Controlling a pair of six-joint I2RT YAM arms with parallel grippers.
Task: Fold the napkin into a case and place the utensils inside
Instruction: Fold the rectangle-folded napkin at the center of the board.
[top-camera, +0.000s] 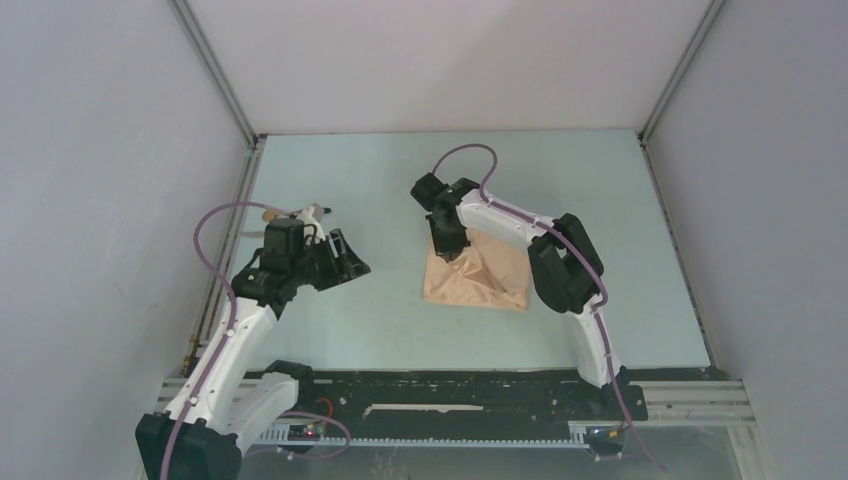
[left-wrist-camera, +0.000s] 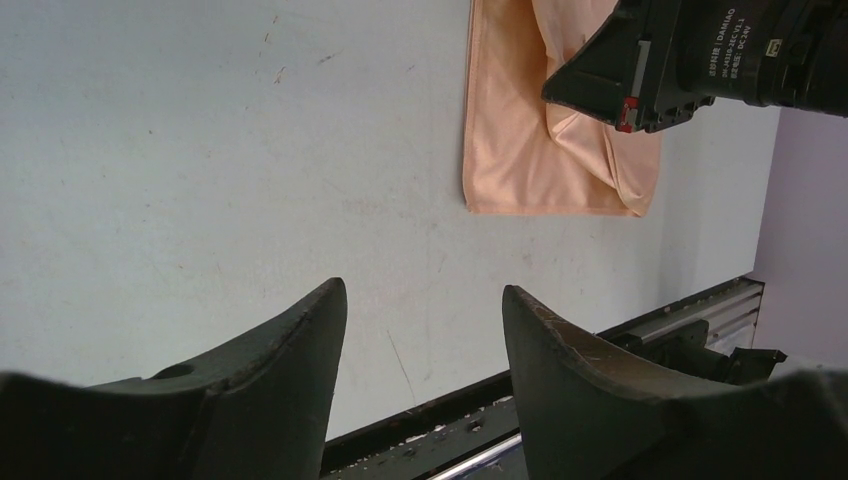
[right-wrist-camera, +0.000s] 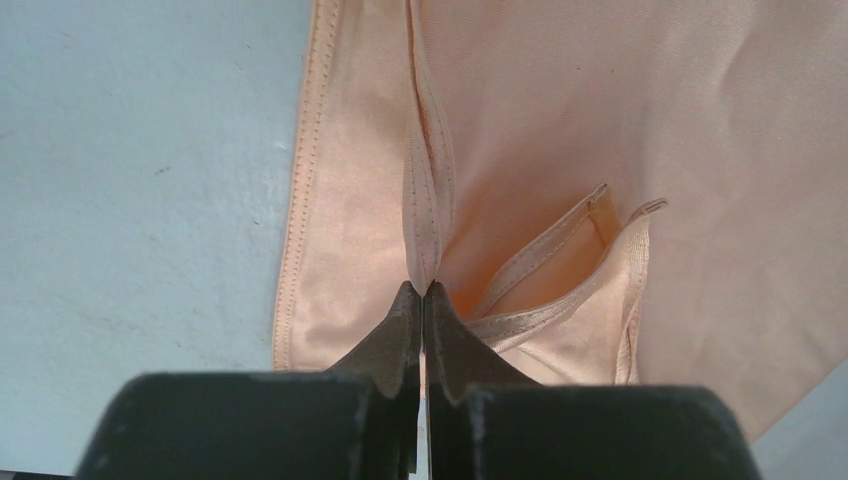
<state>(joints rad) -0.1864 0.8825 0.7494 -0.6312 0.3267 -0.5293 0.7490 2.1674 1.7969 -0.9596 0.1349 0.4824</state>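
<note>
The peach napkin (top-camera: 490, 280) lies partly folded at the table's middle, with creased, layered hems showing in the right wrist view (right-wrist-camera: 600, 120). My right gripper (top-camera: 452, 250) stands over its left side, shut on a raised hemmed fold of the cloth (right-wrist-camera: 422, 290). My left gripper (top-camera: 350, 262) hovers open and empty over bare table to the napkin's left (left-wrist-camera: 422, 290); the napkin (left-wrist-camera: 520, 150) lies ahead of it. The utensils (top-camera: 300, 212) lie at the far left, partly hidden behind the left wrist.
White walls and aluminium posts (top-camera: 215, 75) close in the pale blue table (top-camera: 350, 170). A black rail (top-camera: 450, 385) runs along the near edge by the arm bases. The right arm's black wrist (left-wrist-camera: 700, 60) hangs over the napkin.
</note>
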